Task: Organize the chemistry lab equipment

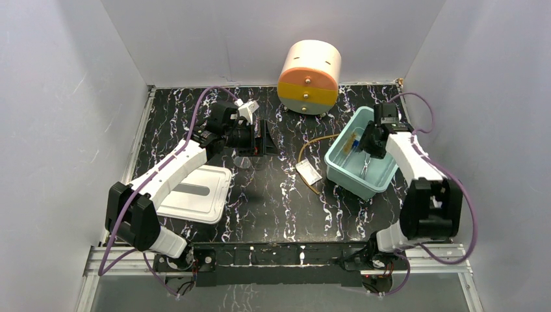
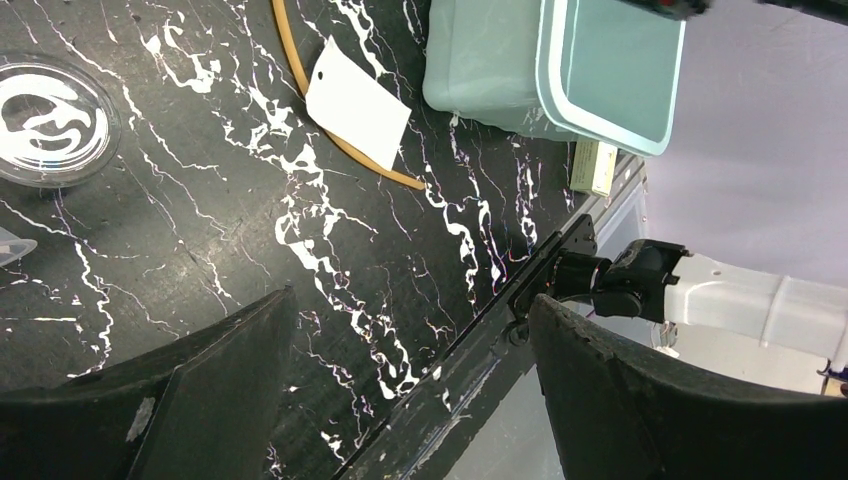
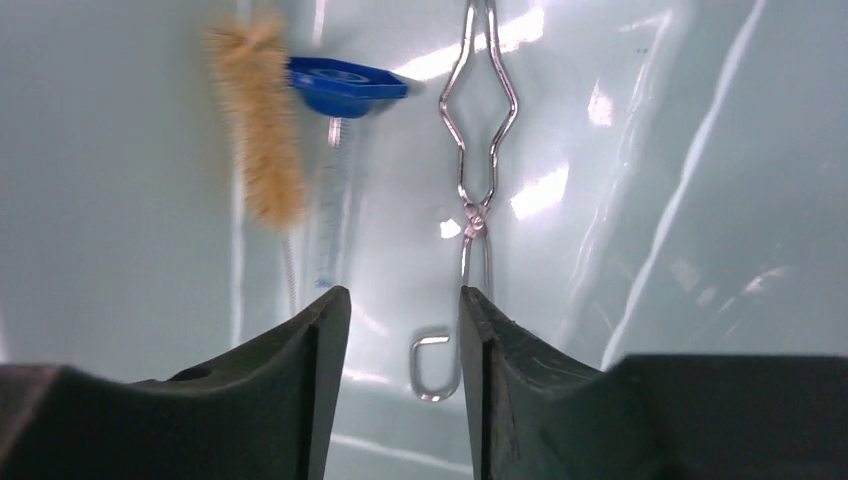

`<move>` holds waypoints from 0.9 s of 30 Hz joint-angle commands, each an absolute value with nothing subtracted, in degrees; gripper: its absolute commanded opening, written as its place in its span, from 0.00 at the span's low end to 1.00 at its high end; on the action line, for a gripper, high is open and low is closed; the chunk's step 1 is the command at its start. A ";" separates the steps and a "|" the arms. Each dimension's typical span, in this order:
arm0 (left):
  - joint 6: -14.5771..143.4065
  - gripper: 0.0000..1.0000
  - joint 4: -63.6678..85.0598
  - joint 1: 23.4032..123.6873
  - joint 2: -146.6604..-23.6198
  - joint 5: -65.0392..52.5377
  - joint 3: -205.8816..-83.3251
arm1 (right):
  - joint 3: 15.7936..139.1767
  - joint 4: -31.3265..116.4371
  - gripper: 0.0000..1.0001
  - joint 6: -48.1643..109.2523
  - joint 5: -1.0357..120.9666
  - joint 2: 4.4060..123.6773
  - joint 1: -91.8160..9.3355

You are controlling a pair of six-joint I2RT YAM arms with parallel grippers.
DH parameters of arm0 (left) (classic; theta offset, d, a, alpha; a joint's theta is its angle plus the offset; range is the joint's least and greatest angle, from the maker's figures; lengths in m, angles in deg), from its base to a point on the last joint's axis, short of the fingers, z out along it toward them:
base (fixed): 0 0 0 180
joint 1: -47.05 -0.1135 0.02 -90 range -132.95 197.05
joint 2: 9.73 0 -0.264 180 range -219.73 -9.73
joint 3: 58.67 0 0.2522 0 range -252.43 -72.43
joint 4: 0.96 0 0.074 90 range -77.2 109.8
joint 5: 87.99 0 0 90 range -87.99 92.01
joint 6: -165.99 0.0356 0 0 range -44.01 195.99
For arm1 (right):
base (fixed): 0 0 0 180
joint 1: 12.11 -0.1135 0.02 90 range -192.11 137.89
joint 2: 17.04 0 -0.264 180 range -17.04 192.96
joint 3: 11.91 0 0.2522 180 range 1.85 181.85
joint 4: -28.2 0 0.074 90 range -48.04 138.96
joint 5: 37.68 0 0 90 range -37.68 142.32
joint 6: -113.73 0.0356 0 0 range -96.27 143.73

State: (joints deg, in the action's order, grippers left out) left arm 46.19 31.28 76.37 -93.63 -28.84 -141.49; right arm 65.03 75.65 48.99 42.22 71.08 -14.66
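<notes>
Hovering in the teal bin [image 1: 354, 182] near the right edge of the worktop [image 1: 273, 201], your right gripper [image 3: 402, 300] stands narrowly parted above the metal tongs [image 3: 474, 218] lying on the bin's floor, so rise straight up, clear of brush [image 3: 268, 130] and blue-capped tube [image 3: 345, 85].

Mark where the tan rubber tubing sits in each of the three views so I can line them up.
Top external: the tan rubber tubing curves near the centre, just left of the teal bin.
Left wrist: the tubing runs from the top edge down towards the centre, partly under the small bag.
Right wrist: not in it.
Shared landmark: the teal bin, top right in the left wrist view, filling the right wrist view.
</notes>
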 commanded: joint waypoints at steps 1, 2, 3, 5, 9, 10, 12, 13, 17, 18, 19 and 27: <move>46.51 0.85 32.48 76.06 -90.71 -28.47 -142.70 | 69.42 80.60 0.54 49.18 44.65 61.38 -14.57; 46.42 0.85 32.49 76.05 -90.68 -28.00 -142.75 | 70.33 81.92 0.55 49.17 45.09 60.36 -14.62; 46.38 0.85 32.49 76.05 -90.62 -27.49 -142.87 | 71.26 82.77 0.55 48.84 46.17 59.48 -14.70; 45.86 0.85 32.37 76.05 -90.51 -26.14 -142.81 | 73.12 83.47 0.56 48.25 48.14 57.87 -15.50; 43.78 0.85 32.10 76.05 -89.89 -22.30 -142.16 | 77.41 81.31 0.59 47.24 50.43 55.21 -20.32; 43.06 0.85 32.18 76.05 -89.58 -20.92 -141.95 | 78.31 80.56 0.59 47.20 50.41 55.07 -22.12; 41.75 0.85 32.49 76.06 -88.90 -18.12 -141.62 | 80.15 79.54 0.60 47.20 48.97 55.74 -26.81; 41.13 0.85 32.73 76.05 -88.54 -16.63 -141.45 | 80.95 79.15 0.60 47.08 47.61 56.61 -29.73; 38.47 0.84 34.73 75.97 -86.66 -8.77 -141.10 | 83.63 79.01 0.61 46.84 42.02 61.89 -39.71; 37.95 0.84 35.13 75.99 -86.11 -6.80 -140.97 | 84.20 79.23 0.61 46.84 40.71 63.41 -41.63; 37.37 0.83 35.53 75.96 -85.36 -5.06 -140.77 | 84.93 79.35 0.61 46.80 39.46 64.92 -43.43; 31.98 0.75 37.50 72.74 -79.28 3.31 -137.01 | 92.76 84.70 0.62 46.82 28.86 80.22 -55.24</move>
State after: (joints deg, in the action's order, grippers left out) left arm 35.72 35.37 75.32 -83.14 -2.90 -139.07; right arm 87.85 81.95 47.04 36.14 75.06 -51.23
